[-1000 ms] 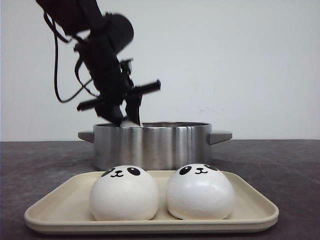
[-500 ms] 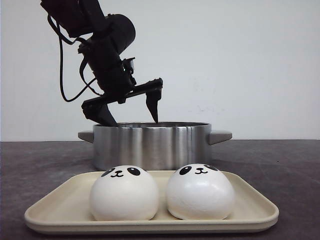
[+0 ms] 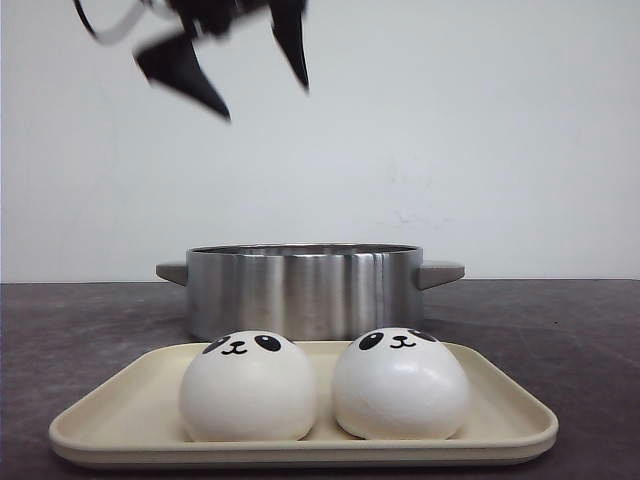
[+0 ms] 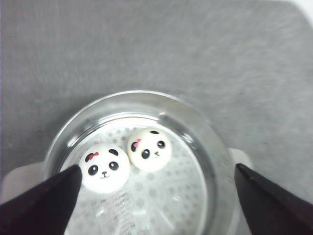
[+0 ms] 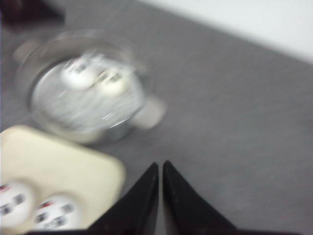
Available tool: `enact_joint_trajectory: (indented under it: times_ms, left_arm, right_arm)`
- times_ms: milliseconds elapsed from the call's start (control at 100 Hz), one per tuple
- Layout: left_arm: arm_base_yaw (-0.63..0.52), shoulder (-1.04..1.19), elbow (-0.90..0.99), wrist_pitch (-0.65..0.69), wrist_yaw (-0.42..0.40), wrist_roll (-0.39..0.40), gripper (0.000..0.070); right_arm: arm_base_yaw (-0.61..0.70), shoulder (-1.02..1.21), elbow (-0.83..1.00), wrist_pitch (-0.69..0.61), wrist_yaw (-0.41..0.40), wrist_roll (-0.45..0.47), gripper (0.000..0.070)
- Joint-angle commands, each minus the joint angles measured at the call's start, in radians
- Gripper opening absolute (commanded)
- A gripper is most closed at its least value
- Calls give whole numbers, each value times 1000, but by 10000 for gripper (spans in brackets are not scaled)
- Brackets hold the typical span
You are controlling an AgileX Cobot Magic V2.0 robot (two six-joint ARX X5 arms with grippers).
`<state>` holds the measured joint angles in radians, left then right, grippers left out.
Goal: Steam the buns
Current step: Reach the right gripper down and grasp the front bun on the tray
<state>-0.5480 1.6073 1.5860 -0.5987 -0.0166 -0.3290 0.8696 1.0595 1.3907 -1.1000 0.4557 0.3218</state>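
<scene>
Grey table [image 3: 580,330] bears pot [image 3: 300,290] holding two buns [image 4: 124,159]

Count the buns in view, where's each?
4. Two on the tray: left bun, right bun. Two in the pot: one beside the other.

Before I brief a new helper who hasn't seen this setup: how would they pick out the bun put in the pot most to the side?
Find the steel pot behind the tray. Two buns lie on its perforated floor, touching. The one meant is the bun nearer the pot's wall, its red bow over one eye; its neighbour sits closer to the middle.
</scene>
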Motion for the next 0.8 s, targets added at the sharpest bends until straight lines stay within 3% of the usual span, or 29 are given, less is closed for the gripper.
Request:
enact_joint_trajectory:
  times_ms: [0,170,210,290,330,580,790]
  left_arm:
    - [-16,-53,25,-32,-3,40,584]
    - [-56,-254,25,-102,-4,63,584]
    - [-64,-299,25,-106,-4,64,584]
    - [-80,-383,25,-110,-3,64,584]
    - [-88,-421,25,-115,-3,64,584]
    - [-95,-601,25,-179,-18,64,584]
    - [-95,-668,25,-243,-20,75,584]
  right_arm:
    - [3,9,-90,77,-77,117,8]
    - [-9,67,-310,254,-360,229,37]
    - [-9,91,-341,270,-405,255,133]
    - [-6,151,-379,288,-460,280,392]
    - [-3,182,-389,298,-484,281,454]
    - [12,371,-392,408,-510,289,459]
    - [12,475,-392,415,-512,301,458]
